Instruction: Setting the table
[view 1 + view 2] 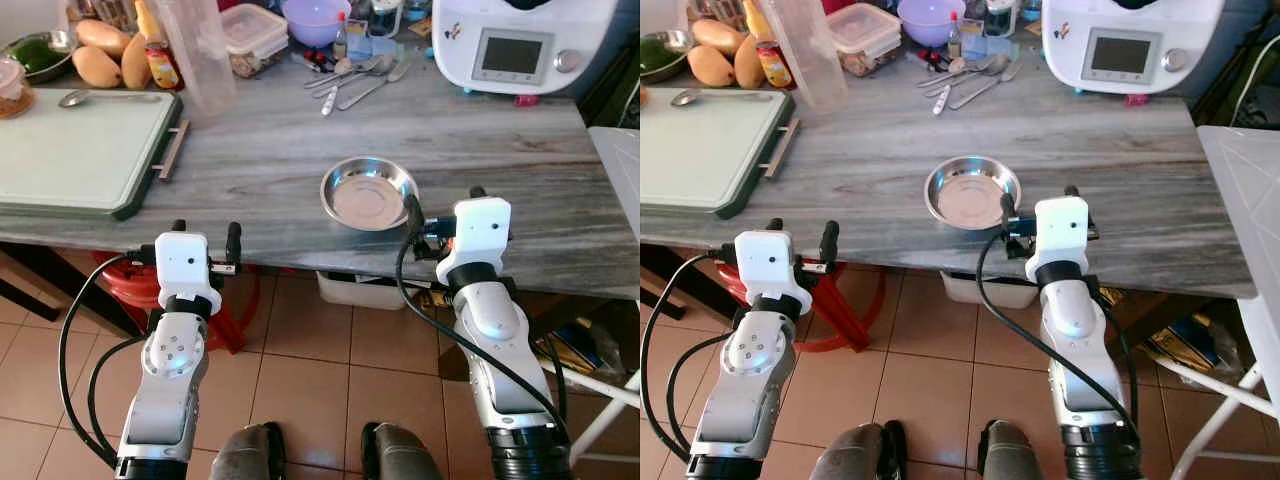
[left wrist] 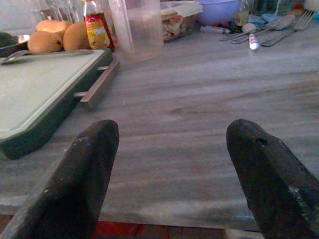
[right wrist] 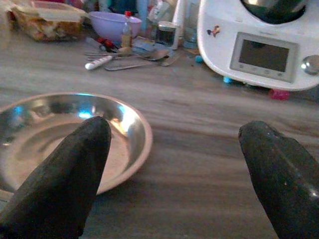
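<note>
A shallow steel bowl [image 1: 368, 192] stands empty near the front edge of the grey wooden table [image 1: 270, 150]. My right gripper [image 1: 445, 200] is open at the table edge just right of the bowl, and its left finger [image 3: 65, 174] reaches over the bowl's rim [image 3: 50, 119]. My left gripper [image 1: 205, 235] is open at the front edge, near the corner of a green board [image 1: 80, 150], with nothing between its fingers [image 2: 75, 189]. Several spoons and forks [image 1: 355, 75] lie at the back of the table.
A spoon [image 1: 100, 97] lies on the green board's far side. Behind stand mangoes [image 1: 100, 50], a clear plastic jug [image 1: 200, 50], a food box [image 1: 250, 35], a purple bowl [image 1: 315, 18] and a white kitchen machine [image 1: 520, 45]. A red stool [image 1: 130, 285] sits under the table.
</note>
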`<state>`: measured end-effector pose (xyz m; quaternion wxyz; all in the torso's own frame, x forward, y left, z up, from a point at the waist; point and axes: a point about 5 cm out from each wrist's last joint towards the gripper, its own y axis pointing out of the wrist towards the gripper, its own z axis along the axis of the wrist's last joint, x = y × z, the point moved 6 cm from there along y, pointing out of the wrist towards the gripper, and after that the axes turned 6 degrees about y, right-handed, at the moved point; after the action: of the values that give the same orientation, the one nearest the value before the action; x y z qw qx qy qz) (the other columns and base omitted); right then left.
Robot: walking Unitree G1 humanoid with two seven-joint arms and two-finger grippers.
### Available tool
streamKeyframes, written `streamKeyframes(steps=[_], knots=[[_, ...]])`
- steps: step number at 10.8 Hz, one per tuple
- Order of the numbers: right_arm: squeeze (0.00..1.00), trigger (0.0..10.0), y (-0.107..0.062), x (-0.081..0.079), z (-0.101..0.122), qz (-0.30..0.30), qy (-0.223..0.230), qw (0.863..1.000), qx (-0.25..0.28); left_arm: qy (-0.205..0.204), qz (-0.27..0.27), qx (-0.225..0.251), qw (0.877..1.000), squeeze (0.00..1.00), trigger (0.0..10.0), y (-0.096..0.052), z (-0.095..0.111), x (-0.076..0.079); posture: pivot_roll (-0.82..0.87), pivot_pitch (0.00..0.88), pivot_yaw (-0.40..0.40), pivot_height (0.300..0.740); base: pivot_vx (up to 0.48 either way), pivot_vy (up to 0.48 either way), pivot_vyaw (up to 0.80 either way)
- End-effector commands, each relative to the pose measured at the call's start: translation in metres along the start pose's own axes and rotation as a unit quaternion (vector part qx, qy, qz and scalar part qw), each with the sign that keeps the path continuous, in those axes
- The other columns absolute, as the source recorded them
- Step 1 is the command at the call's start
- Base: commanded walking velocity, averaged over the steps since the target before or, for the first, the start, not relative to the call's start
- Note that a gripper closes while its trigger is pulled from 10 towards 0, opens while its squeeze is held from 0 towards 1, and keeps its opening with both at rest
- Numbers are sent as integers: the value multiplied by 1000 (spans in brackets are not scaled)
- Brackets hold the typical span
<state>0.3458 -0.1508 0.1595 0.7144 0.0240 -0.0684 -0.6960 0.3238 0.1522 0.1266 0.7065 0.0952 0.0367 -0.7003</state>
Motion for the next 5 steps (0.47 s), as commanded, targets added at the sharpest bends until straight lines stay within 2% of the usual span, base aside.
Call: streamKeyframes(steps=[1, 4, 5], knots=[[0, 10000, 0, 5, -2, -9, 11, 1000, -6, 5, 1, -7, 1000, 0, 10000, -1, -4, -1, -62, 152, 31, 740, 0, 0, 0], [0, 10000, 1, 6, -1, -10, 9, 1000, -5, 5, 2, -8, 1000, 0, 10000, -1, -4, 0, -62, 152, 29, 740, -80, 0, 0], [0, 10000, 1, 8, -1, -15, 8, 1000, -5, 4, 2, -8, 1000, 0, 10000, -1, -4, 0, -63, 152, 28, 740, -259, 0, 0]])
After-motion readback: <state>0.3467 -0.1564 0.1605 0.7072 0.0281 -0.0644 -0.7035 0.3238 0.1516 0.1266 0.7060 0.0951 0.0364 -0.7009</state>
